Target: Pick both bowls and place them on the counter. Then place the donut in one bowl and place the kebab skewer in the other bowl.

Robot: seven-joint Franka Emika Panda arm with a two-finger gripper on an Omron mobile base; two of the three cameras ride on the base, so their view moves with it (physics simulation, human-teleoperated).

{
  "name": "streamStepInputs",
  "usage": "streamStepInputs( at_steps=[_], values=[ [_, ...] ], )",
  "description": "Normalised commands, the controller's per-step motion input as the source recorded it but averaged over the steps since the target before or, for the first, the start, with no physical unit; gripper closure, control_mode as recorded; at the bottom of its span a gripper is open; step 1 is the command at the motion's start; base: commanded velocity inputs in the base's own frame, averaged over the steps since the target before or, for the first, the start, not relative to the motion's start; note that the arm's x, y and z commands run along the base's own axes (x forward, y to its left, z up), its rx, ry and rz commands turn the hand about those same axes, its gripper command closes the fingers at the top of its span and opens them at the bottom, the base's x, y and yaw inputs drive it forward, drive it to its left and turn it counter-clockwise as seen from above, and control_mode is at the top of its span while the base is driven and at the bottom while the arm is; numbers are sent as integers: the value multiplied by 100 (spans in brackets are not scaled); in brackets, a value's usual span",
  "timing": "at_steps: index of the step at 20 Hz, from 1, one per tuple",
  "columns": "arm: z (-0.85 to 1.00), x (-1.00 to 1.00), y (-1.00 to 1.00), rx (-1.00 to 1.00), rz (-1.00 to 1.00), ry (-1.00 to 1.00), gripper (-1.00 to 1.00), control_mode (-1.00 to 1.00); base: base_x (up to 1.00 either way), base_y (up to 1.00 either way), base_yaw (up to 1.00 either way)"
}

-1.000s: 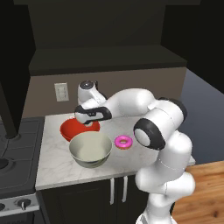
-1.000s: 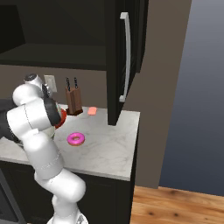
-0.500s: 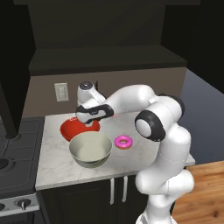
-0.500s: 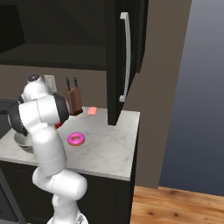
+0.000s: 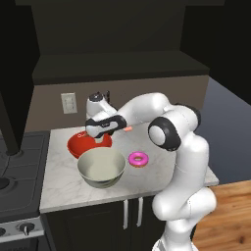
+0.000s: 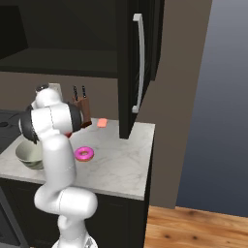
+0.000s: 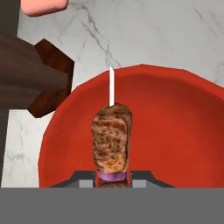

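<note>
My gripper is pinched tight on the kebab skewer, low in the middle of the hand view, right above the red bowl. If I let go from too high, it may bounce out onto the counter.

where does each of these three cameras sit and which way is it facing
Left base view: behind the arm on its left, looking down at the counter; arm rises lower right.
Right base view: behind on the right, facing counter and tall cabinet; arm at lower left.
Hand view: on the hand, looking down into the red bowl; gripper grips the kebab skewer.
Both base views share the donut and cream-grey bowl.
</note>
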Motion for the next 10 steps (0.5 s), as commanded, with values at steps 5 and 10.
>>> streamStepInputs(
  at_steps=[5,10],
  values=[
    [-21,12,23,0,-5,6,100,-100,0,0,0],
    [-20,10,23,0,-6,5,100,-100,0,0,0]
  ],
)
